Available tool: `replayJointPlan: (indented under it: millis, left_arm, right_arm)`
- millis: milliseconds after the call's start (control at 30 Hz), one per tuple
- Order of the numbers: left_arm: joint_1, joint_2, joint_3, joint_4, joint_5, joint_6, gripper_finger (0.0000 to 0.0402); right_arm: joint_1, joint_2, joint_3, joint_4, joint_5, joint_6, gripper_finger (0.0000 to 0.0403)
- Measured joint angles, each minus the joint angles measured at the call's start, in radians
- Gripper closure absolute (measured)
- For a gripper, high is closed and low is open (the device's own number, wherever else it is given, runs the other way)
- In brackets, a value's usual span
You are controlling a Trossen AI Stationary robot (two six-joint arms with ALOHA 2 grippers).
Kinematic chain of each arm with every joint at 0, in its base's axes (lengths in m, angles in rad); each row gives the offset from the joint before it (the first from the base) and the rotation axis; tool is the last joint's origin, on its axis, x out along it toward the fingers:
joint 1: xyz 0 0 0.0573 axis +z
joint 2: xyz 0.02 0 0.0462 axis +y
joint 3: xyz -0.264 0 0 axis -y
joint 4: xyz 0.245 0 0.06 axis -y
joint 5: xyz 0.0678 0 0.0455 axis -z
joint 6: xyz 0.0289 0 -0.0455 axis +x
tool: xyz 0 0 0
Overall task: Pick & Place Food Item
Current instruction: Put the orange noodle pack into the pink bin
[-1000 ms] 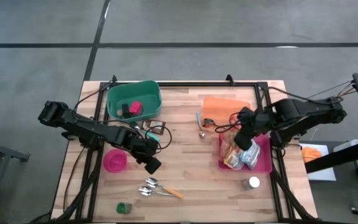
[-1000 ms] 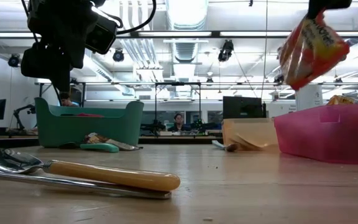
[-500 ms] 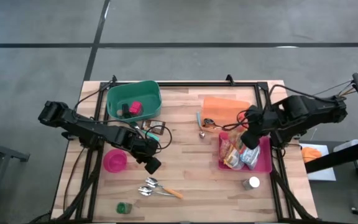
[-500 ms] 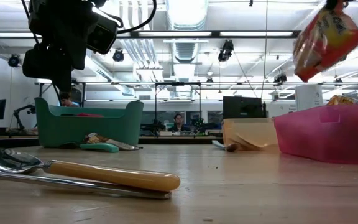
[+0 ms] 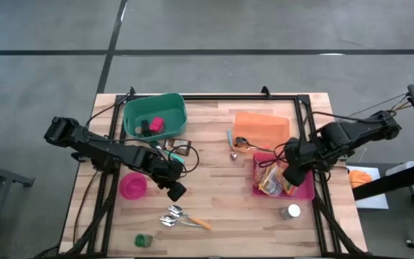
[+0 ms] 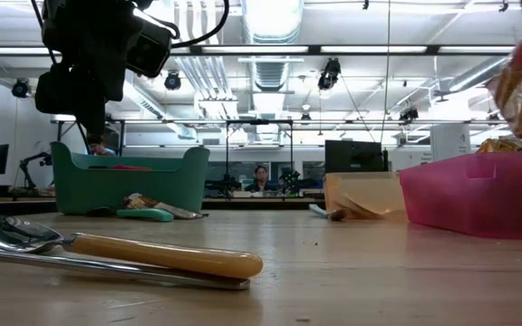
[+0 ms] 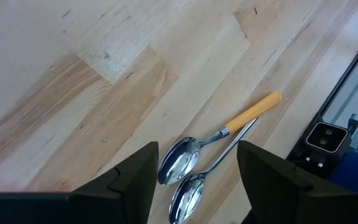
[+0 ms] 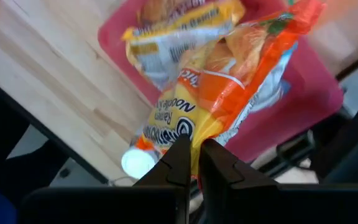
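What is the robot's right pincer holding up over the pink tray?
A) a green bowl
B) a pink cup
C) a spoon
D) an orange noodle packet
D: the right pincer is shut on the orange noodle packet, which hangs above the pink tray, while the spoons and the pink cup lie on the table.

Bare table (image 5: 218, 183) lies between the spoons (image 5: 178, 216) and pink tray (image 5: 306, 188).

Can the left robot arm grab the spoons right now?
Probably yes. The left gripper hangs open just above the two spoons, nothing lies between them, and the wood around them is bare. The right gripper, over the pink tray, is shut on a noodle packet.
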Motion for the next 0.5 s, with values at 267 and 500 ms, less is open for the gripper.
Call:
replayJointPlan:
  millis: [267, 500]
  left_arm:
    - [0.0, 0.0, 0.0, 0.0, 0.0, 0.003, 0.0182]
    - [0.0, 0.0, 0.0, 0.0, -0.003, 0.029, 0.0182]
  right_arm:
    - [0.096, -0.055, -0.034, 0.0, -0.068, 0.155, 0.039]
    - [0.191, -0.1, 0.014, 0.0, 0.0, 0.306, 0.039]
